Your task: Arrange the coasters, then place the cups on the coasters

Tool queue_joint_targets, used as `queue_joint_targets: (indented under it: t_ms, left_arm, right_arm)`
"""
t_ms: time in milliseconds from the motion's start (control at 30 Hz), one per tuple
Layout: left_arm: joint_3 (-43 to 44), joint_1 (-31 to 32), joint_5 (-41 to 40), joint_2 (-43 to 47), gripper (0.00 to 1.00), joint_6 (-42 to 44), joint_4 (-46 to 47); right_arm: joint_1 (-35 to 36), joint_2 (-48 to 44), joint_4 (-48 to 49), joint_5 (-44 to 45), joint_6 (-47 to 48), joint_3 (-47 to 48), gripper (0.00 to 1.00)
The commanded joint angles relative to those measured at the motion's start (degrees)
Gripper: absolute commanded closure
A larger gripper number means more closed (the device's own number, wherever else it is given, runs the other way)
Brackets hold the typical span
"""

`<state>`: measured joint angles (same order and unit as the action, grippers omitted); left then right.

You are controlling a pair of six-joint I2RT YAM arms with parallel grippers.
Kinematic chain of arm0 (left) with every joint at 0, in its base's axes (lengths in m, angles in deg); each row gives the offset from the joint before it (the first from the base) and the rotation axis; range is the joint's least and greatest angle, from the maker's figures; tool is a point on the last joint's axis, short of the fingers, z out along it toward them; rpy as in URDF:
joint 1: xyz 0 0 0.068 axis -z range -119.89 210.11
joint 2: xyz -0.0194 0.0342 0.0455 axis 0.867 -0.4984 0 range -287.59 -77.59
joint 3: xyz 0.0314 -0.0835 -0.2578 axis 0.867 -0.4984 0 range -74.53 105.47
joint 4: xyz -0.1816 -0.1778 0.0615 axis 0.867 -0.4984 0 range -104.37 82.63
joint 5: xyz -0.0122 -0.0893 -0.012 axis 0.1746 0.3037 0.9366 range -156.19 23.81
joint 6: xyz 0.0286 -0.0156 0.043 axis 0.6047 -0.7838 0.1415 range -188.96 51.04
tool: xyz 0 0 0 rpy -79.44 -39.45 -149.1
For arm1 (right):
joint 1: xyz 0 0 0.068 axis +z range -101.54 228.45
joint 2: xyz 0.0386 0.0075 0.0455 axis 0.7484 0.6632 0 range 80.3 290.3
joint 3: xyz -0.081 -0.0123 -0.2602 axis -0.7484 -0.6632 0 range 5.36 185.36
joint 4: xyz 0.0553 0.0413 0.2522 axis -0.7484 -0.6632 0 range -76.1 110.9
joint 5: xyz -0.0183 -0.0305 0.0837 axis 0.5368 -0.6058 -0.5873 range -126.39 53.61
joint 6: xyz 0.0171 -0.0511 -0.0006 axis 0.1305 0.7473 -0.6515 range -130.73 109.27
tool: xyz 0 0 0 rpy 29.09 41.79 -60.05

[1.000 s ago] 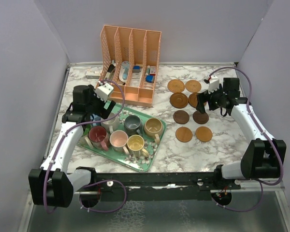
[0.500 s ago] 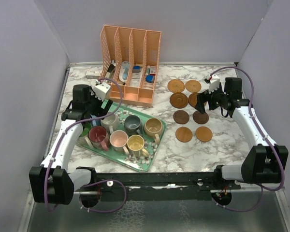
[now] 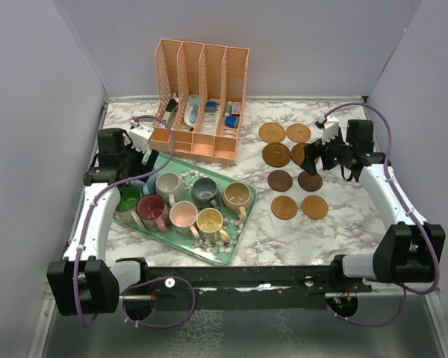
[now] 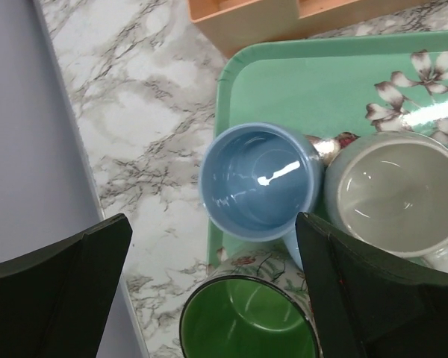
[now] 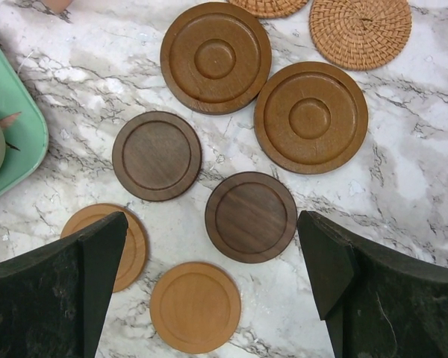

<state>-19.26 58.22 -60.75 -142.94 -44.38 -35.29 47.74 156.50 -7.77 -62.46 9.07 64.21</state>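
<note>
Several cups stand on the green floral tray. In the left wrist view my left gripper is open above the tray's left corner, its fingers straddling a blue cup and a green cup without touching either. A cream cup stands beside them. From above, the left gripper hangs over that corner. My right gripper is open and empty over the coasters: dark brown coasters, ringed mid-brown coasters, light orange coasters and two woven coasters. In the top view they lie in two columns.
An orange slotted organiser holding small items stands at the back, just behind the tray. Maroon, pink, yellow, grey-blue and tan cups fill the tray. Grey walls close in both sides.
My left arm has shifted a little left, to above the blue cup at the tray's left corner. The right arm has hardly moved.
</note>
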Motion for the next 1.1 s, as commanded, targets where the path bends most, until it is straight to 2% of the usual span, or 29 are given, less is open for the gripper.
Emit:
queue_joint_targets:
  t_ms: [0, 200, 367, 533, 1067]
  left_arm:
    - [2.65, -1.97, -2.09, 0.47, 0.05, 1.51, -2.34]
    - [5.48, -1.89, -11.88, 1.36, 0.12, 6.15, -11.14]
    - [4.75, -1.87, -13.74, 1.43, 0.24, 7.76, -20.35]
    - [2.19, -2.17, -16.54, -1.36, 0.31, 9.59, -21.55]
    - [5.92, -15.21, 0.65, -13.17, 0.5, 13.58, -20.99]
  right_arm:
    - [0.25, 0.75, 1.35, -1.87, 0.68, -0.58, 0.0]
    - [0.27, 1.33, 1.29, -2.59, 0.73, -0.67, 0.0]
    - [0.27, 1.98, 0.89, -2.76, 0.93, -0.56, 0.0]
    - [0.27, 2.06, 0.46, -2.92, 1.24, -0.44, 0.0]
    - [0.25, 2.47, -0.07, -2.98, 1.98, -0.49, 0.0]
